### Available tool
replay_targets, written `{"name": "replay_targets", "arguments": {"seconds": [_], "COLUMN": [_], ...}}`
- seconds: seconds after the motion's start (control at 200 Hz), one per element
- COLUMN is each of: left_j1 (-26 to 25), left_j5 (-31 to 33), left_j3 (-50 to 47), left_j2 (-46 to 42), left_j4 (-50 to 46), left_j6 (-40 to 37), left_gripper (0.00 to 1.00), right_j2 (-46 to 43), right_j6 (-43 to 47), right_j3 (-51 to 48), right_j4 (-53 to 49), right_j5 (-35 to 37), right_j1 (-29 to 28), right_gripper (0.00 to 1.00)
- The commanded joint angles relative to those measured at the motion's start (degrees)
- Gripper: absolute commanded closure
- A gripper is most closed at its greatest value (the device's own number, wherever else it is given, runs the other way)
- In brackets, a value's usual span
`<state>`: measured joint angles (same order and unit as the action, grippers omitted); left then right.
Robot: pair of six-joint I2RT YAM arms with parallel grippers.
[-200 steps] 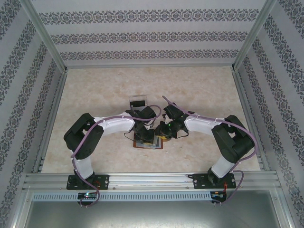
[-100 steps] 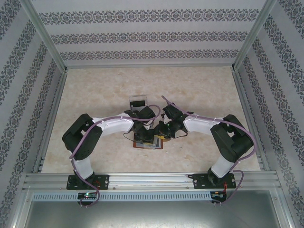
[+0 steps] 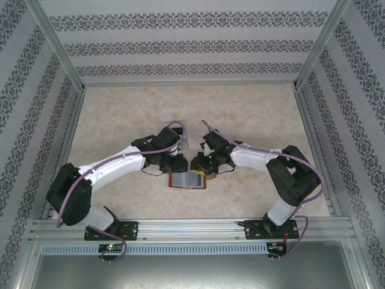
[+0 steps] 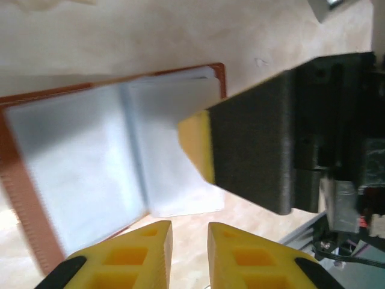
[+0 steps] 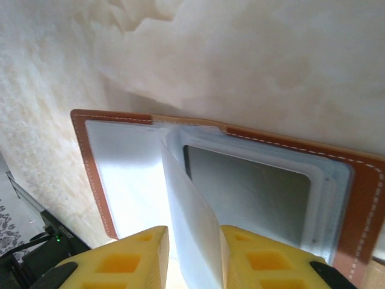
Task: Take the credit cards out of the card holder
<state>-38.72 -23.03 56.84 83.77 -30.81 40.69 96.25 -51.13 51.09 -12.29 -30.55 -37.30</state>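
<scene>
Approach step: brown leather card holder [image 3: 186, 180] lies open. Left gripper [image 4: 189, 232], right gripper [image 5: 194, 238]: jaws apart. Next, pinch a card edge.

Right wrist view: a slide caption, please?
Right gripper straddles a pale plastic sleeve of the open brown leather card holder on a marbled table.

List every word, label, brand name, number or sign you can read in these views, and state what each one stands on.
None: there is no readable text in any view.
The brown leather card holder shows only pale stitching.
Its pale plastic sleeves carry no marks that can be read.
The small grey object on the table beyond the grippers is too small to read.
The patterned walls bear ornament, not letters.
</scene>
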Motion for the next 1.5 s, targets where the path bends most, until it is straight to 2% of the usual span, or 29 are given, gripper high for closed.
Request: {"name": "replay_targets", "arguments": {"seconds": [0.0, 0.155, 0.3, 0.37, 0.54, 0.585, 0.779, 0.934, 1.054, 1.224, 1.494], "left_j1": [3.04, 7.83, 11.96, 13.65, 16.72, 16.9, 17.0, 17.07, 17.0, 17.06, 17.04], "left_j5": [1.5, -2.45, -5.18, -7.6, -14.74, -15.41, -18.38, -17.14, -16.78, -16.87, -16.96], "left_j3": [-3.79, -8.93, -9.82, -9.78, -11.28, -11.5, -11.7, -10.64, -10.59, -10.87, -10.5], "left_j2": [-4.09, -10.29, -12.96, -13.25, -14.15, -14.09, -12.58, -12.31, -12.28, -11.86, -11.56], "left_j4": [1.85, 6.62, 5.56, 5.33, 9.34, 9.63, 9.89, 7.64, 7.25, 7.58, 7.35], "left_j6": [0.93, 0.15, -2.86, -4.27, -3.91, -4.07, -4.77, -5.96, -6.09, -5.79, -5.62], "left_gripper": [0.75, 0.71, 0.69, 0.74, 0.94, 0.95, 0.9, 0.86, 0.84, 0.84, 0.81], "right_j2": [1.37, 2.57, 4.11, 4.93, 7.04, 7.49, 9.45, 10.72, 11.05, 10.98, 10.8], "right_j6": [-1.28, -2.15, -2.84, -3.17, -3.83, -3.89, -4.36, -4.48, -4.34, -4.19, -4.03], "right_j3": [1.87, 3.76, 5.73, 6.79, 9.31, 9.84, 10.9, 11.34, 11.61, 11.81, 12.62], "right_j4": [0.61, 0.7, 0.76, 0.56, 0.35, 0.26, 0.42, 0.64, 0.68, 0.55, 0.66], "right_j5": [-0.35, -0.13, -0.04, 0.1, 0.37, 0.41, 0.86, 0.84, 0.62, 0.57, 0.16], "right_j1": [-1.09, -2.66, -4.14, -4.81, -6.27, -6.63, -7.39, -7.44, -7.64, -7.62, -7.63], "right_gripper": [0.71, 0.7, 0.69, 0.69, 0.69, 0.69, 0.69, 0.69, 0.62, 0.6, 0.49]}}
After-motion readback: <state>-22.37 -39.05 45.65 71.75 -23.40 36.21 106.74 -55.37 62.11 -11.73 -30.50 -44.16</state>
